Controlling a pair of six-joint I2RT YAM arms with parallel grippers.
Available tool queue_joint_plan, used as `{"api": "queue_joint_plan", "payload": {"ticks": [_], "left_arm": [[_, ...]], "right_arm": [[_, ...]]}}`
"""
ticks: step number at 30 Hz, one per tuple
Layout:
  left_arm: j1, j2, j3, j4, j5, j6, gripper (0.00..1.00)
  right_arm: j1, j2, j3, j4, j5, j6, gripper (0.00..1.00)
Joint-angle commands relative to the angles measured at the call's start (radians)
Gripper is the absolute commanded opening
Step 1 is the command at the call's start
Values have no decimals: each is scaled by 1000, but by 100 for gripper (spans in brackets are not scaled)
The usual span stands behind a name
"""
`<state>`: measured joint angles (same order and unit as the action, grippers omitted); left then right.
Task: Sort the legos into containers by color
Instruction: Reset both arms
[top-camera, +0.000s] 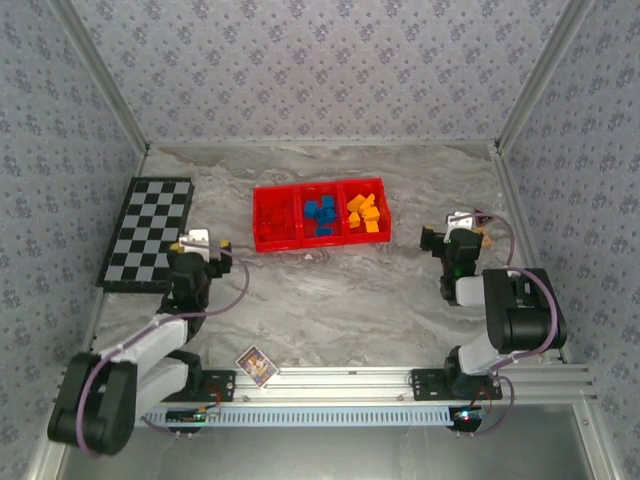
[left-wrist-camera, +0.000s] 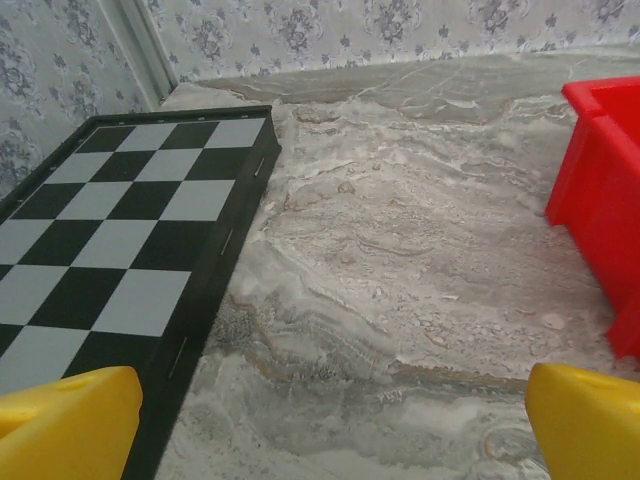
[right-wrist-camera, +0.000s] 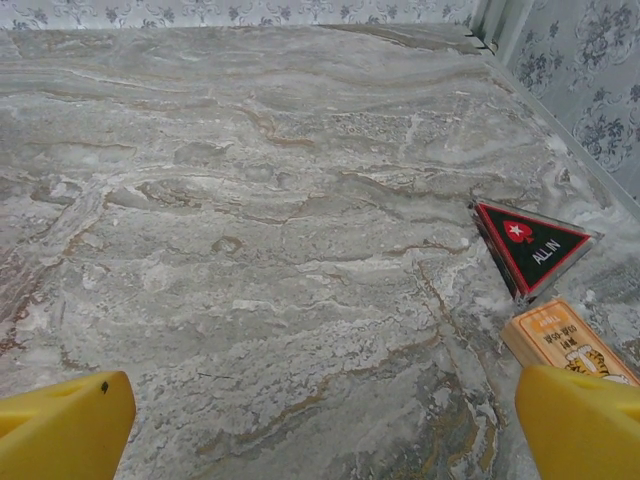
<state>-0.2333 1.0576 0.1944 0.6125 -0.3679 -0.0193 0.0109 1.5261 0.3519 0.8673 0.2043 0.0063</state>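
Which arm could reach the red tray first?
Probably left: the left end effector sits nearer the red tray, whose wall shows in its wrist camera; the right end effector sits slightly farther.

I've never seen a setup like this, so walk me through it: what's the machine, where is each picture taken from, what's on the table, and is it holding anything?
These are two robot arms bolted side by side: the left arm and the right arm. One picture looks down from above; the other two come from cameras on each wrist, with yellow fingertips at the bottom corners. On the marble table sit a red tray holding blue bricks and orange-yellow bricks, a checkered board and a small picture card. Both sets of jaws stand open, holding nothing.
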Motion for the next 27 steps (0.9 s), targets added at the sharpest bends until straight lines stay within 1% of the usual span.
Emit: {"api": "queue_joint_plan", "payload": {"ticks": [1,2,3,5,6,7,8,9,10,11,12,13,14,16,17,18,22,27], "left_arm": [[17,125,19,220,-15,40,97],[32,186,11,300,-13,52,99],[29,222,3,366,-2,78,100],[42,271,24,373,79,130,100],[62,327,35,409,126,143,100],[68,395,39,480,124,149,100],[76,461,31,586,34,111,100],[117,491,5,632,48,46,100],[145,518,-3,686,80,33,100],[147,525,6,681,98,40,100],[146,500,36,582,155,59,100],[147,470,84,445,210,78,100],[178,462,142,322,279,63,100],[218,481,203,238,269,10,100],[222,476,211,210,226,-11,100],[223,481,205,234,220,-11,100],[222,478,207,223,219,-13,100],[223,478,208,224,218,-12,100]], "right_arm": [[12,6,7,37,39,-22,100],[14,6,7,39,42,-22,100],[14,7,6,42,47,-23,100],[18,8,3,46,54,-25,100],[19,8,4,47,55,-25,100],[19,8,4,47,55,-25,100],[19,8,4,47,56,-25,99],[18,8,4,46,56,-25,100],[19,8,3,45,56,-25,100],[20,8,4,45,56,-25,100],[19,8,4,45,56,-25,100],[20,8,4,45,55,-25,100],[20,8,4,46,56,-26,100],[26,8,-3,58,67,-30,100],[33,8,-9,73,79,-35,100],[35,12,-6,72,79,-36,100],[-2,6,14,12,-5,-8,100],[-4,6,15,17,0,-11,100]]}}
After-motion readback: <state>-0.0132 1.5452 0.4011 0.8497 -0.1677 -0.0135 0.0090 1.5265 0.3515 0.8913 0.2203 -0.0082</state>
